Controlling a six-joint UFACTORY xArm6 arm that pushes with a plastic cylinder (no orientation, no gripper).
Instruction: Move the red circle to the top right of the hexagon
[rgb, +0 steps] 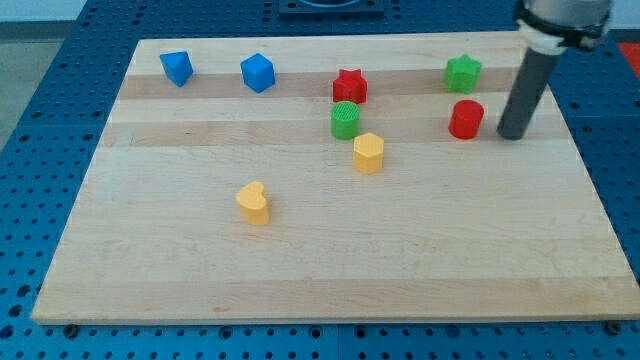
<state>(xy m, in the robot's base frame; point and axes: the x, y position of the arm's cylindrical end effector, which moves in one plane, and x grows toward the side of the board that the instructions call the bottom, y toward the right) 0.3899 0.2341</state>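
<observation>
One red circle (466, 119) sits near the board's (150, 250) right edge toward its top, with the tip (513, 134) just to its right, apparently placed for shoving it leftward toward the yellow hexagon (368, 153); the rod has no jaws.

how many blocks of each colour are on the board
blue: 2, a blue block and a blue cube
red: 2, red star, red circle
green: 2, green star, green circle
yellow: 2, yellow hexagon, yellow heart
total: 8
</observation>
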